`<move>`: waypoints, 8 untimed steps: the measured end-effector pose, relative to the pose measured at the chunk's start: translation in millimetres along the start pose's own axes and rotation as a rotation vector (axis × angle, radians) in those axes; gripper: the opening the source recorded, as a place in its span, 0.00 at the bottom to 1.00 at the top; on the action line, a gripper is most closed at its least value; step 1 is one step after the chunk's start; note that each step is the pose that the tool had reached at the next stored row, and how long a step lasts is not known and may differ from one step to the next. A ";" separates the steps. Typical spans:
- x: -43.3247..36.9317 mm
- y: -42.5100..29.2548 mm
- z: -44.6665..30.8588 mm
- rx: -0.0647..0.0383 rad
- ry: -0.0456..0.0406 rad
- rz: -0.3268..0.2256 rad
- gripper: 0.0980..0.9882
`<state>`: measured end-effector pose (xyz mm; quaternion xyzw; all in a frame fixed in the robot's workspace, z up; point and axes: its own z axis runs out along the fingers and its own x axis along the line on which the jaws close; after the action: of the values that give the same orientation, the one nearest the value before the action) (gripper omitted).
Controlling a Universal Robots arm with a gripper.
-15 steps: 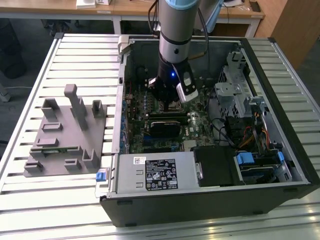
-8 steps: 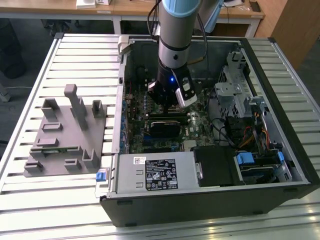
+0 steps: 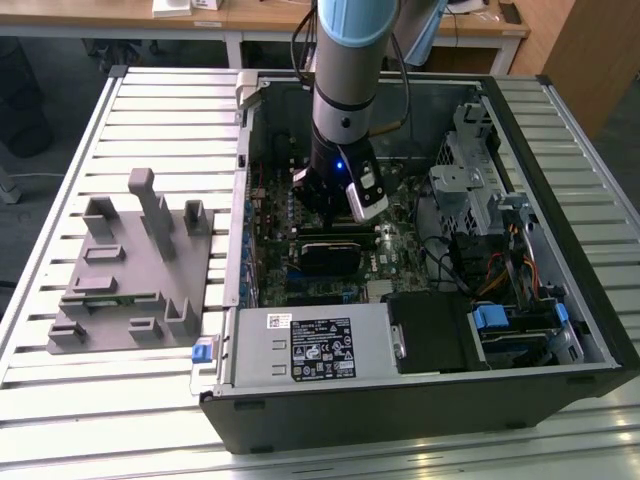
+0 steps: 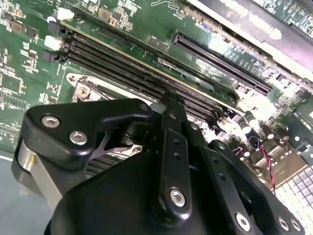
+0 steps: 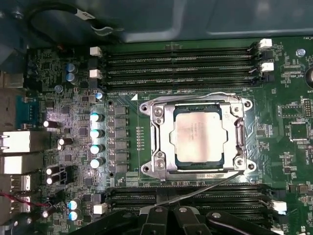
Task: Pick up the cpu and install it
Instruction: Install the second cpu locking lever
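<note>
1. The gripper (image 3: 335,222) hangs down inside the open computer case (image 3: 560,330), low over the green motherboard (image 5: 58,98). In the second wrist view its black fingers (image 4: 172,147) look pressed close together with nothing between them, though the very tips are hard to make out.
2. Right below the gripper, in the first wrist view, the cpu (image 5: 198,133) sits flat in its socket (image 5: 159,142), shiny top facing up, with the metal frame around it. The gripper isn't touching it.
3. On either side of the socket run long black memory slots (image 5: 181,61), and one bank passes just under the fingers in the second wrist view.
4. Further out on the board there's a row of little silver capacitors (image 5: 97,139) beside the socket.
5. Outside the case, toward the exterior view's left, a grey plastic holder (image 3: 130,270) sits on the slatted metal table (image 3: 60,150), well away from the gripper.
</note>
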<state>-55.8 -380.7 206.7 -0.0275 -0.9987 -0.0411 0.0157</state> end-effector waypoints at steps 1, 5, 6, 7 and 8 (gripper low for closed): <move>0.1 0.0 0.0 0.000 -0.0001 0.000 0.01; 0.3 0.5 -6.0 0.000 0.0000 0.000 0.01; 0.4 0.7 -9.4 0.000 -0.0001 0.000 0.01; 0.6 1.0 -13.0 0.000 -0.0001 0.000 0.01; 0.7 1.3 -16.4 0.000 0.0000 0.000 0.01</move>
<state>-55.9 -380.7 223.2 -0.0276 -0.9987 -0.0410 0.0157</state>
